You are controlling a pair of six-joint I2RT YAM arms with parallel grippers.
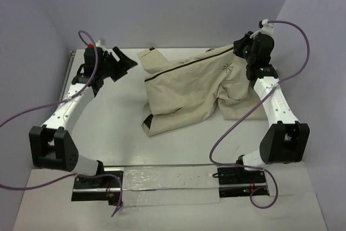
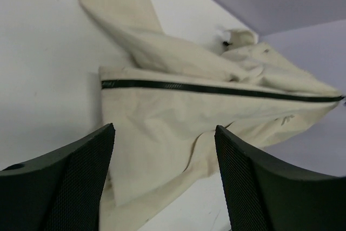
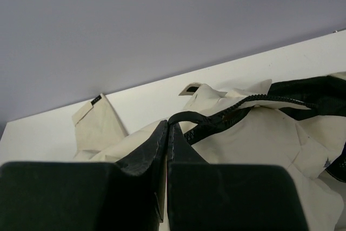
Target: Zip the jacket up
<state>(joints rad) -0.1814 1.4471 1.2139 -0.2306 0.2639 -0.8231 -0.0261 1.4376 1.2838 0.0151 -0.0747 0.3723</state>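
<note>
Limp, light beige fabric jacket (image 1: 189,87) lies on the white counter (image 1: 119,128) toward two o'clock. Right fingers (image 3: 146,150) pinch shut on its dark zipper edge (image 3: 259,99), likely the firmest hold; left fingers (image 2: 70,182) gape empty at ten o'clock.

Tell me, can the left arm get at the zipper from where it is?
Probably yes. The left gripper is open beside the jacket, with only bare table between. The zipper lies on top, uncovered, facing it. The right gripper pinches the jacket's far end, out of the way.
</note>
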